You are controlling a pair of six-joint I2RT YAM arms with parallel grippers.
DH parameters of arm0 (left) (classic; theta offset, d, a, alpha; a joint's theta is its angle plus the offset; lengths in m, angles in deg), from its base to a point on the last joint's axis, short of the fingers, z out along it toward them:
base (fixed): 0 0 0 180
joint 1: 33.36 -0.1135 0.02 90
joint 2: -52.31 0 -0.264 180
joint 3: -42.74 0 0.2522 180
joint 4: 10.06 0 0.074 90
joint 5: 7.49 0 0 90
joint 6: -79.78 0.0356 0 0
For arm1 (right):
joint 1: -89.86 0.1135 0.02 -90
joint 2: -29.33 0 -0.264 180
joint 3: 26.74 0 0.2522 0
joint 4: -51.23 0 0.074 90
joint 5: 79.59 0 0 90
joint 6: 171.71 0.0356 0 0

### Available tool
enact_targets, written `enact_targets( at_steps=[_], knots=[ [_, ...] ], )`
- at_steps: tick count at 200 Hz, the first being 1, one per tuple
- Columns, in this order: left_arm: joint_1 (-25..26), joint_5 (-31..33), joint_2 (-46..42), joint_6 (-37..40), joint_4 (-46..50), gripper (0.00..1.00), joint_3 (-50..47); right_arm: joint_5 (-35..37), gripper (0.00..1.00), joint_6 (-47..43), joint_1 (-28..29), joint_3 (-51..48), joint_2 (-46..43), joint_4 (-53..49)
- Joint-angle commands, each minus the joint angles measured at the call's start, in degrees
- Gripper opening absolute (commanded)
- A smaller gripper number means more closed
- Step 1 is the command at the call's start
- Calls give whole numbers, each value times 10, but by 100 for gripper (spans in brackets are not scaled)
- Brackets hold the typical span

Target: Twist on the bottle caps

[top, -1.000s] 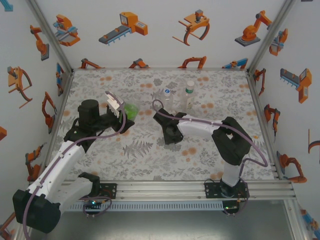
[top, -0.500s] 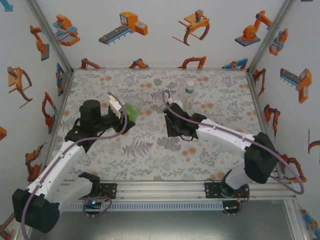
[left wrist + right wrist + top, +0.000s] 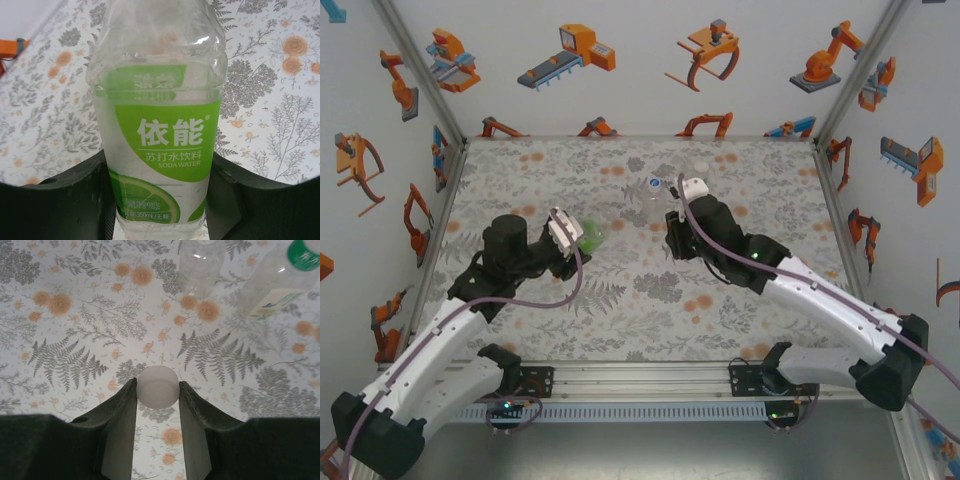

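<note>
Your left gripper [image 3: 157, 200] clamps the green-labelled transparent plastic bottle [image 3: 160, 140]; your right gripper [image 3: 157, 390] pinches a small round white plastic cap [image 3: 158, 385] above the flowered mat [image 3: 75, 345], with a clear bottle [image 3: 200, 262] and a green-necked bottle [image 3: 277, 282] ahead.

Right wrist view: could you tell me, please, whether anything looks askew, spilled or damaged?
Nothing stands out: the white cap sits in the right gripper, and the clear bottle and green-banded bottle look intact.

3 bottles total: green-label bottle [image 3: 160, 145], clear bottle [image 3: 200, 262], green-band bottle [image 3: 272, 287]; 1 white cap [image 3: 157, 394]; 2 grippers, i.e. left gripper [image 3: 160, 172] + right gripper [image 3: 157, 385]; 1 floral mat [image 3: 620, 320]
</note>
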Motion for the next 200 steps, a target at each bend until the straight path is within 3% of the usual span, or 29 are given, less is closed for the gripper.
enact_targets(
  at_steps=[1,51,145,171,200],
  knots=[
    [6,13,-14,55,16,0,16,29,9,-57,3,12,-20,-12],
    [37,-6,2,172,53,0,35,19,6,-91,3,12,-42,2],
    [39,19,-18,148,-22,0,-32,-5,2,-147,3,29,-69,28],
    [39,-15,-22,154,-23,0,-35,-22,0,-157,3,40,-70,35],
    [39,-46,-21,158,-25,0,-34,-96,0,-211,3,47,-76,27]
  ],
)
